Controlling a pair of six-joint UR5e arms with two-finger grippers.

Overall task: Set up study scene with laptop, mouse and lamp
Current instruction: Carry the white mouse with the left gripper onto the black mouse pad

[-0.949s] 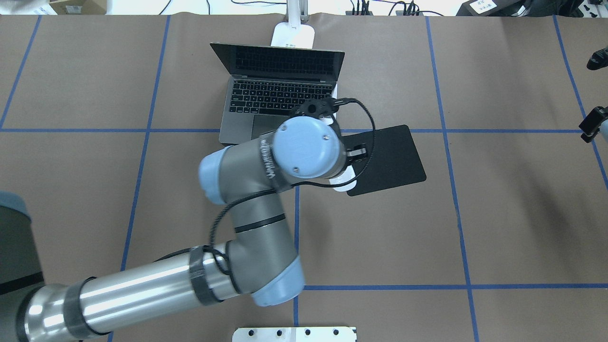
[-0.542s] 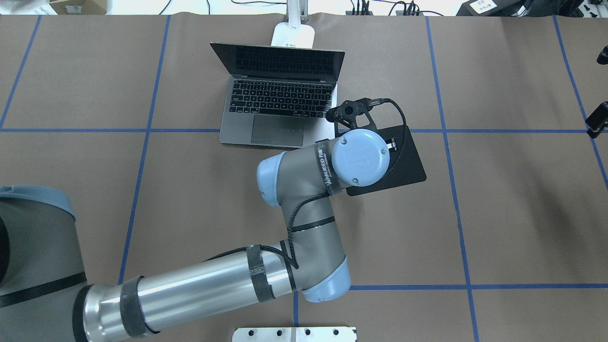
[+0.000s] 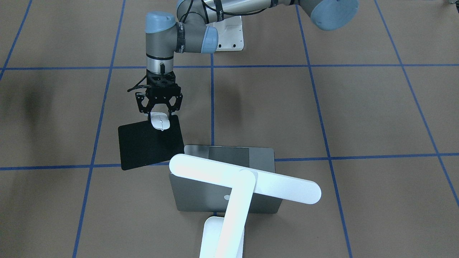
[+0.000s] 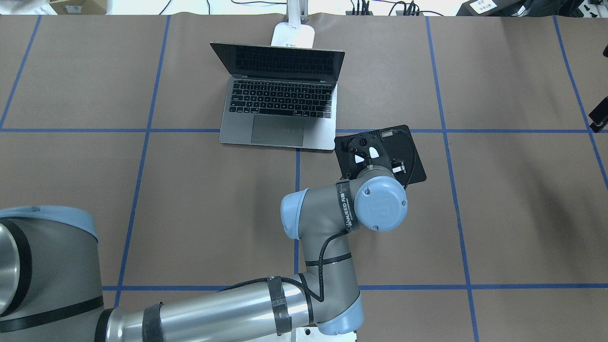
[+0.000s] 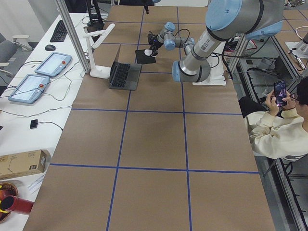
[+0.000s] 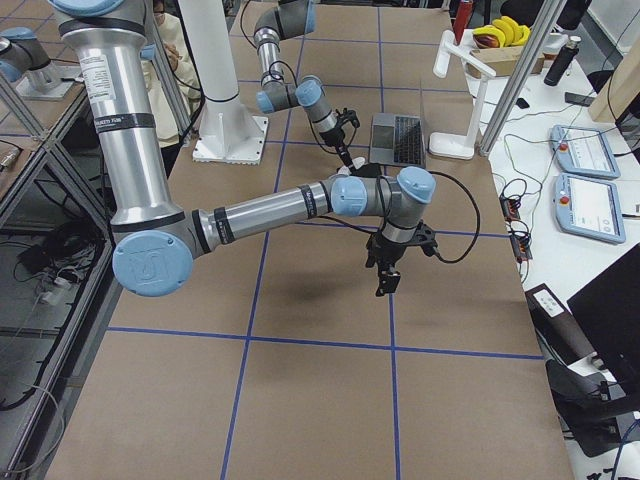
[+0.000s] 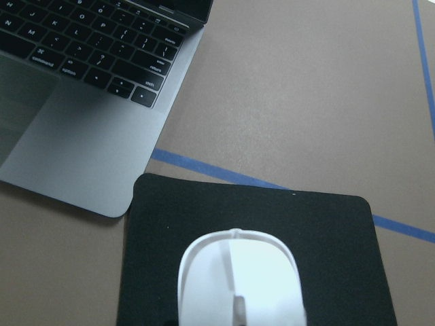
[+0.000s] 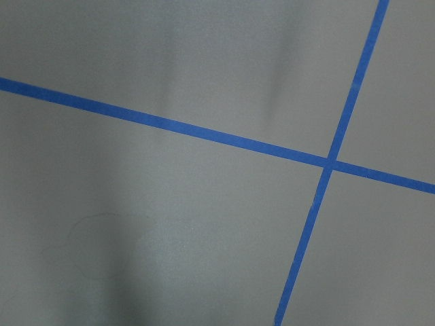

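Observation:
The white mouse (image 3: 160, 122) sits between the fingers of my left gripper (image 3: 160, 116), which is shut on it over the near-robot edge of a black pad (image 3: 143, 147). In the left wrist view the mouse (image 7: 238, 278) fills the bottom over the pad (image 7: 326, 224). Whether it touches the pad I cannot tell. The open grey laptop (image 4: 280, 109) lies just left of the pad (image 4: 416, 171), with the white lamp (image 3: 247, 184) behind it, its bar head over the lid. My right gripper (image 6: 388, 272) hangs over bare table; it is open.
Blue tape lines grid the brown table (image 8: 204, 81). A white bolted base plate (image 3: 231, 36) stands at the robot's side. A seated person (image 5: 274, 127) holds a phone beside the table. Tablets and a keyboard lie on the side desk (image 5: 43, 72).
My left arm has swung right and back toward the robot, from over the laptop's right corner to over the black pad, with the mouse in the gripper.

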